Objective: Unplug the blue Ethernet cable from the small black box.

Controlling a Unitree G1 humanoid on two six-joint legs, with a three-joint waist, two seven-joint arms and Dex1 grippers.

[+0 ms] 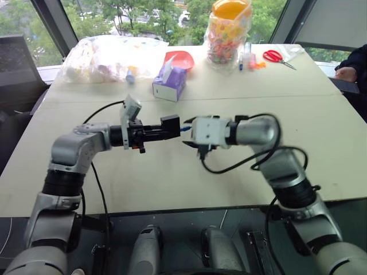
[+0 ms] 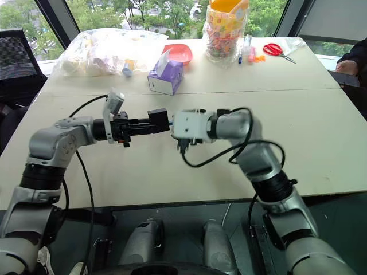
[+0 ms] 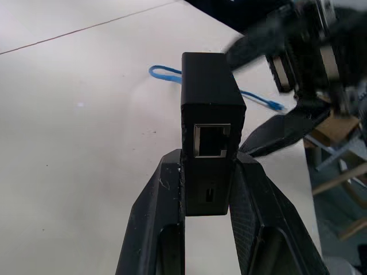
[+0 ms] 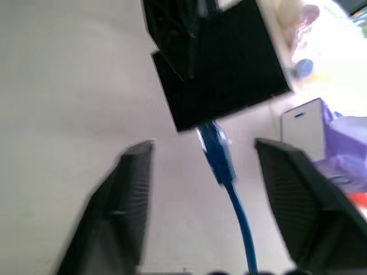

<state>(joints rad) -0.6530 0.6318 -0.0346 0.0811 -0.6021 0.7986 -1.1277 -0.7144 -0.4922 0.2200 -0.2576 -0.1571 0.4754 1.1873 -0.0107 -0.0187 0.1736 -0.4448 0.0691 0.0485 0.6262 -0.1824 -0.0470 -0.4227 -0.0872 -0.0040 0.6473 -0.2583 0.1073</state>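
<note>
Left gripper (image 3: 209, 189) pinches the small black box (image 3: 209, 109) between its two black fingers (image 3: 157, 212), holding it up above the worktop (image 1: 172, 177) with an empty network port facing the wrist camera. Facing it from the other side, the right gripper (image 4: 200, 172) has its fingers spread wide apart on either side of the blue Ethernet cable (image 4: 221, 160), gripping nothing. The cable's plug end sits right at the far face of the box; whether it is still seated in a port I cannot tell. From there the cable runs back between the open fingers, and a loop of it shows past the box in the left wrist view. Farther off on the worktop stand a purple tissue box (image 1: 170, 83), a red bowl (image 1: 180, 58), a bag of colourful items (image 1: 228, 34), red scissors (image 1: 276, 57) and clear plastic bags (image 1: 109, 57).
</note>
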